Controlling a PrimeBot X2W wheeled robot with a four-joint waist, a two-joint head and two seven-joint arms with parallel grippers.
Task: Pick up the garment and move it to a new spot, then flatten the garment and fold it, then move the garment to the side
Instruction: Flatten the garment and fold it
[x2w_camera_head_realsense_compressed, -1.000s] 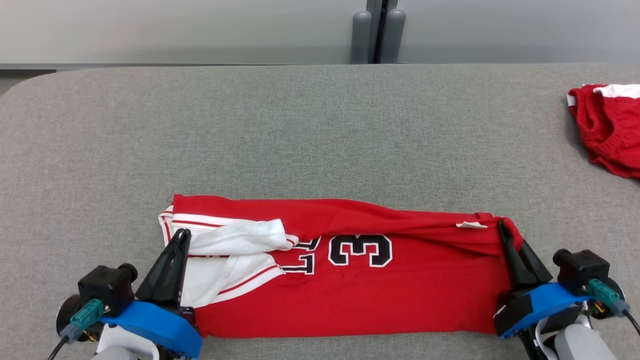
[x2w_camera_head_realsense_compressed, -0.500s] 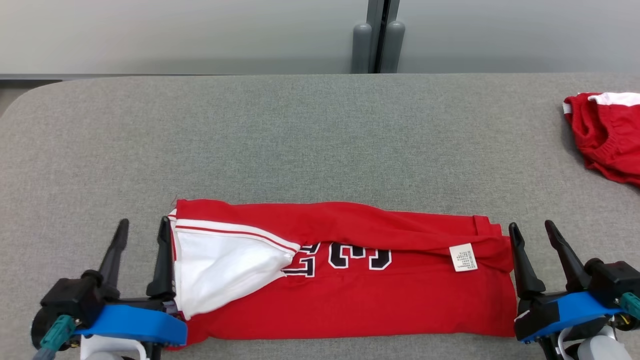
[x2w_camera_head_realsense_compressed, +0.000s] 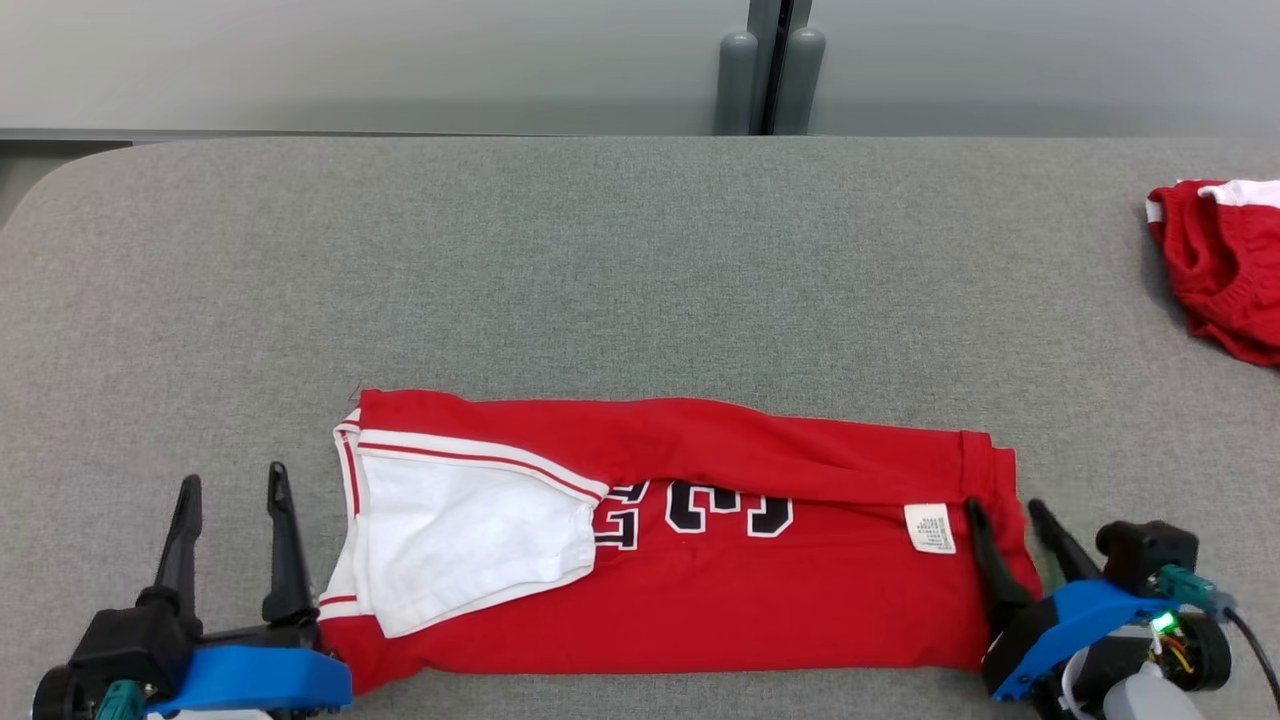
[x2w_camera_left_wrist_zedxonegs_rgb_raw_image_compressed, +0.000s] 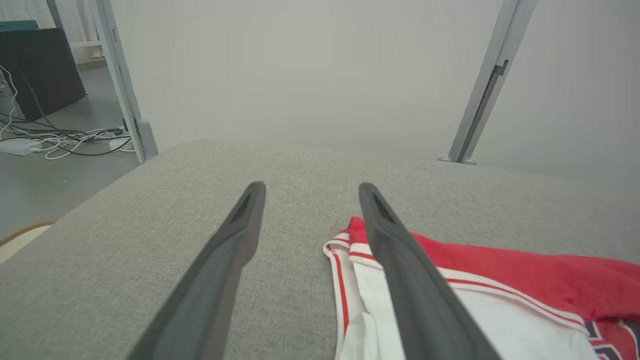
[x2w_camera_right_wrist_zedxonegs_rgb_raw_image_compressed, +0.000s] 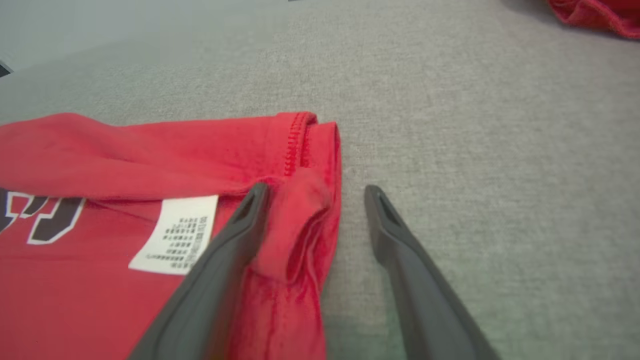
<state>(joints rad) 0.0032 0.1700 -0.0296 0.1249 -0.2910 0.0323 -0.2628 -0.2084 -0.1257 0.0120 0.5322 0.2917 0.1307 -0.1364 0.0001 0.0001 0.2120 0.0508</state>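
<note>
Garment (x2w_camera_head_realsense_compressed: 680, 540) lies between spread jaws, the right jaws straddling its edge.

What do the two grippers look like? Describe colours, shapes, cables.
The left gripper and right gripper each have two long, dark, tapering fingers on a blue mount, beside a black camera block with a teal connector. The right one has a black cable and a small green light.

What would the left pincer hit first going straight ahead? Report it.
Can't say for sure: the open left pincer points past the shirt, whose edge lies just beside its line. Height is unclear.
</note>
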